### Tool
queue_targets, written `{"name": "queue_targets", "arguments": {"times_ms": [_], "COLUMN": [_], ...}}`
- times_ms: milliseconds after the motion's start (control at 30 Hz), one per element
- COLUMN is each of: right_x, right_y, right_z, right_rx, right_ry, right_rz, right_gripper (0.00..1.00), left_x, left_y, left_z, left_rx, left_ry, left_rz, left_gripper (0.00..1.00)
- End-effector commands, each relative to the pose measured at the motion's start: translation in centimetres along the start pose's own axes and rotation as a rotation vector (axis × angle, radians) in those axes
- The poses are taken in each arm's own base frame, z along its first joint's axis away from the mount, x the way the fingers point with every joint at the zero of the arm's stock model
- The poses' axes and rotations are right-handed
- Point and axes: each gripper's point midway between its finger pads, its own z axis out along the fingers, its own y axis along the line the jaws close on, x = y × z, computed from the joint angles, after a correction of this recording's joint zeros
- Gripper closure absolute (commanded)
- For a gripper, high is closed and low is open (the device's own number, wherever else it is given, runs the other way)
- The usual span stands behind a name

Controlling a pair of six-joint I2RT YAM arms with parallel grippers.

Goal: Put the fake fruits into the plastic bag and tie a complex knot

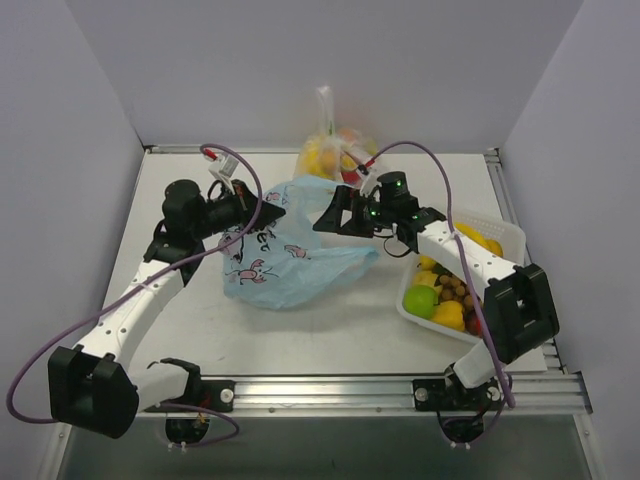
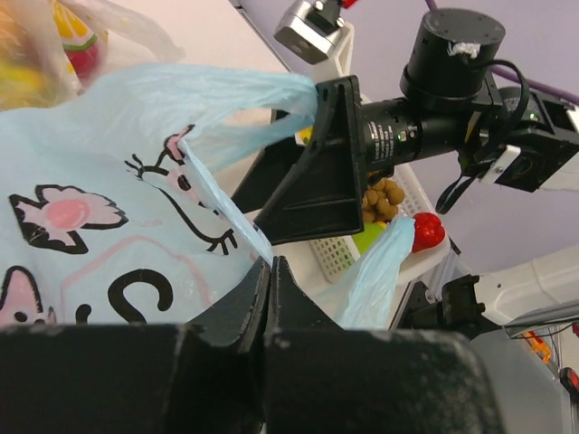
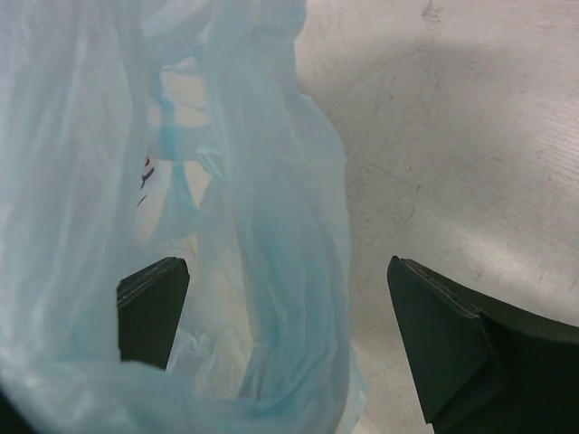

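Observation:
The light-blue plastic bag (image 1: 290, 255) with its pink-and-black cartoon print lies crumpled at the table's middle. My left gripper (image 1: 272, 208) is shut on a thin strip of the bag's upper edge (image 2: 222, 212), its tips (image 2: 269, 269) pressed together. My right gripper (image 1: 320, 222) stands open at the bag's upper right edge. A twisted band of the blue plastic bag (image 3: 271, 271) hangs between its wide-apart fingers (image 3: 152, 307). The fake fruits lie in a white basket (image 1: 505, 240) on the right: a green apple (image 1: 421, 301), a lemon (image 1: 449, 316), brown grapes (image 1: 452, 288).
A clear bag of fruit (image 1: 335, 155) with a twisted neck stands at the back wall behind both grippers. The basket (image 2: 339, 258) sits close under my right arm (image 2: 434, 81). White walls enclose the table on three sides.

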Motion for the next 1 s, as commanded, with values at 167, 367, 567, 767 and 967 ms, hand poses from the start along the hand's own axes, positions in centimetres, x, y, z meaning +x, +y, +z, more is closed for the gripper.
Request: {"name": "queue_targets", "arguments": {"times_ms": [167,367,567,767,967], "right_x": [-5.2,-5.7,-4.5,-5.1,-4.4], "right_y": [1.8,-0.1,0.4,-0.6,1.6], "right_z": [-5.9,-7.8,-6.3,-5.4,-4.1], "right_rx": [-0.130,-0.013,-0.163,-0.285,-0.321], "right_ry": [-0.207,-0.245,-0.282,-0.475,-0.460], "right_rz": [-0.058,-0.085,0.013,0.103,0.017], "right_gripper": [0.00,0.00,0.00,0.00,0.00], "left_x": [-3.4,-4.3,-5.1,-5.5,-5.2], "left_y": [0.0,-0.7,-0.6,0.1,0.7], "left_z": [-1.1,-0.9,-0.5,-0.4,-0.3], "left_rx": [0.036,0.135,0.166,0.206,0.204], "left_ry": [-0.099,-0.126,-0.146,-0.195,-0.200], "left_rz": [-0.033,-0.136,-0.208,-0.348,-0.382], "left_gripper": [1.00,1.00,1.00,1.00,1.00]}}
